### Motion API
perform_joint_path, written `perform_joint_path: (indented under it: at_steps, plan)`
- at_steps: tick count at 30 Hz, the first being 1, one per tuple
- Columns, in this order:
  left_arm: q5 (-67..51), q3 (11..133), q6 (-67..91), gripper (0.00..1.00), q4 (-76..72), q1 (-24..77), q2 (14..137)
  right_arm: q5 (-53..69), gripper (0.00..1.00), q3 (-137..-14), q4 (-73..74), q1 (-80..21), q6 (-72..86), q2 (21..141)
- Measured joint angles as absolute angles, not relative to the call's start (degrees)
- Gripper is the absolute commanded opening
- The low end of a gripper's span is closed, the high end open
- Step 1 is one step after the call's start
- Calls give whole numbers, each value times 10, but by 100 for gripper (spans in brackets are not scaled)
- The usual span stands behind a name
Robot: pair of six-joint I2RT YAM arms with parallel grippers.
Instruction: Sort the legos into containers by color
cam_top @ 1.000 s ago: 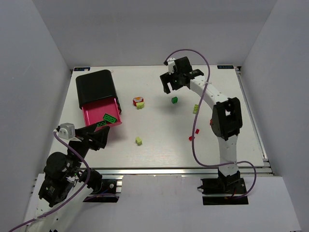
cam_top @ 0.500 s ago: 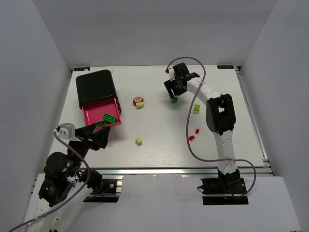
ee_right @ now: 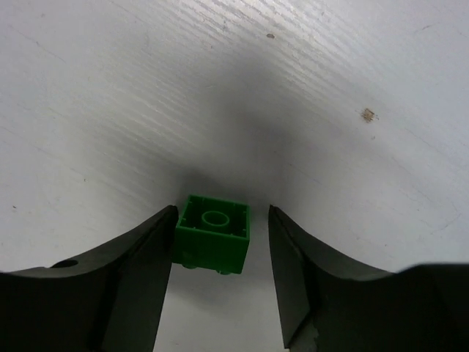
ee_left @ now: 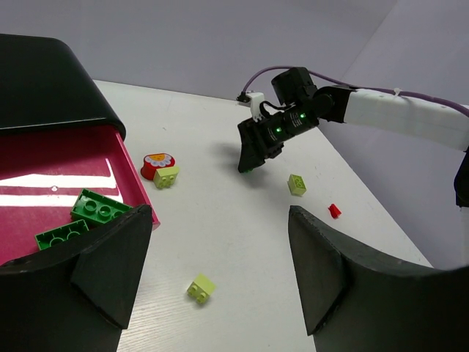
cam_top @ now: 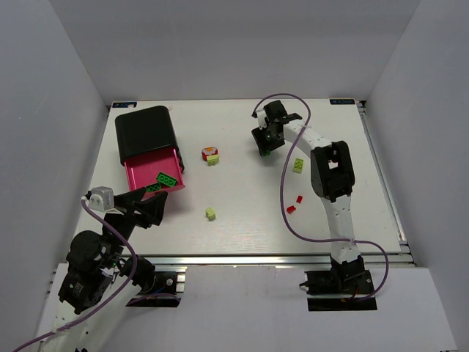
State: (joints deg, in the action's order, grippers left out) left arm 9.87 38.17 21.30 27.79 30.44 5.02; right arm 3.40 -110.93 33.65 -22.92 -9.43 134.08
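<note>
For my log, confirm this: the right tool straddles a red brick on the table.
Not quite. The brick that the right tool straddles on the table is green, not red; the right wrist view shows it.

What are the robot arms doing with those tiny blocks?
They are sorting bricks by colour. The right claw is down on the table with a green brick between its fingers, but it has not squeezed it yet. The left claw hangs open beside the pulled-out pink drawer, which already holds green bricks. Lime bricks and red bricks lie loose on the table.
</note>
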Motion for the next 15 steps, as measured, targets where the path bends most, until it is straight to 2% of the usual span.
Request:
perform_joint_path:
  at_steps: [1, 3, 4, 7, 10, 15]
  plan:
    - [99, 382, 213, 84, 278, 304, 50, 34, 44, -1109, 337, -229, -95, 1341]
    - [99, 382, 213, 84, 278, 304, 50, 36, 28, -1109, 337, -229, -98, 1341]
    - [99, 382, 213, 84, 278, 304, 50, 38, 15, -1109, 337, -228, -96, 1341]
    - [99, 382, 213, 84, 278, 304, 50, 47, 0, -1109, 337, -227, -100, 1341]
    - [99, 382, 213, 83, 278, 304, 50, 84, 0, -1094, 336, -227, -123, 1327]
    - [99, 382, 215, 74, 278, 304, 50, 183, 0, -1060, 354, -260, -180, 1251]
